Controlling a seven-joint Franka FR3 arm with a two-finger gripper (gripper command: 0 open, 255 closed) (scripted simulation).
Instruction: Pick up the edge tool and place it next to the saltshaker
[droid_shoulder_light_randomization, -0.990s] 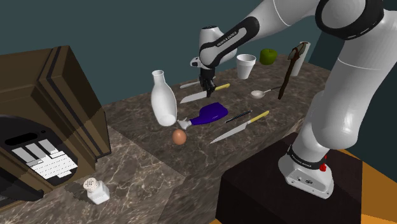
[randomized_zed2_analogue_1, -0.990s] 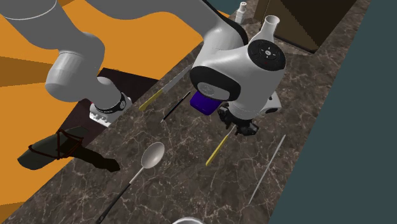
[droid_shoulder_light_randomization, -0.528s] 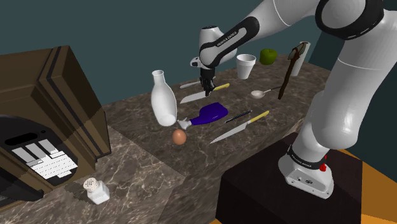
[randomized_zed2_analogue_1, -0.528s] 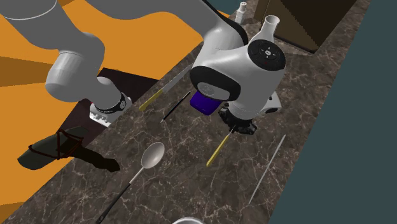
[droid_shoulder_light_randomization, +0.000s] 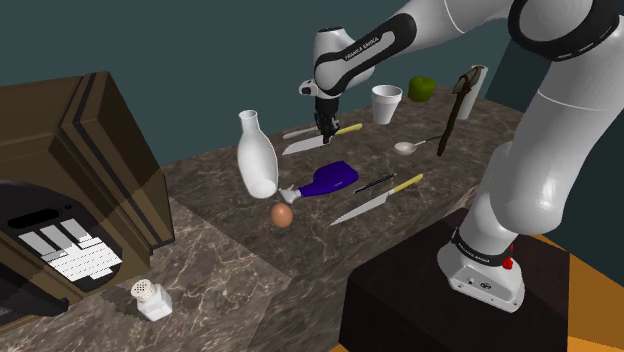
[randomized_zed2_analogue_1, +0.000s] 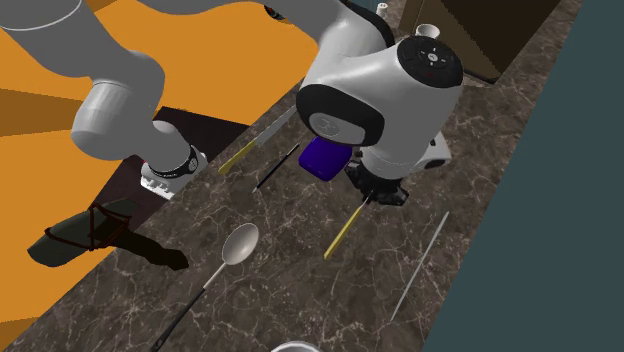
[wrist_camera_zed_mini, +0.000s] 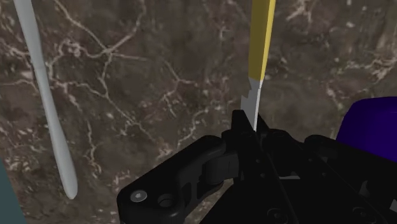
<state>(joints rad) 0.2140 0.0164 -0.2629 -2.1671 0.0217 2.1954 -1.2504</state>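
Clamping the knife just ahead of its yellow handle, the gripper has both fingers tight on the thin, stiff blade; light but slick, it may pivot. It is near the cup, well apart from the saltshaker

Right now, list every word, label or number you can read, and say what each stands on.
Lettering on the arm's dark forearm band: too small to read.
Lettering on the arm's dark base ring: too small to read.
White keys on the appliance panel: no readable marks.
The yellow-handled knife clasped in the tool: no markings.
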